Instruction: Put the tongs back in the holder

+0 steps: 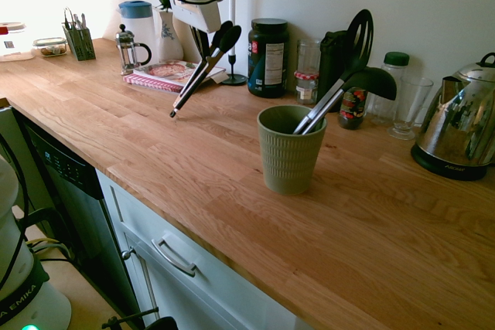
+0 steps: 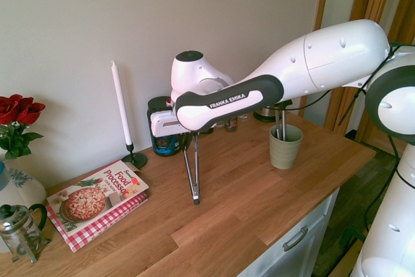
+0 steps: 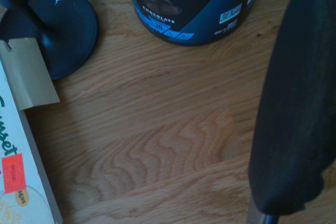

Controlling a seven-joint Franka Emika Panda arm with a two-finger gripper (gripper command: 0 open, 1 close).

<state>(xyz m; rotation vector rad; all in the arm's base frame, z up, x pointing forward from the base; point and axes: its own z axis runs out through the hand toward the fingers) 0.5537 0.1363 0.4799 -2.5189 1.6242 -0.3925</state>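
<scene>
Black-tipped tongs [image 1: 193,83] seem gripped in the closed claw [image 1: 207,45], hinge end down near the counter, apart from the green cup [image 1: 290,156]; lift them above its rim before crossing.

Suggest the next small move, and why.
Probably lift the tongs higher before carrying them toward the holder: the gripper has them over the counter, well short of the cup, whose rim they must clear.
</scene>
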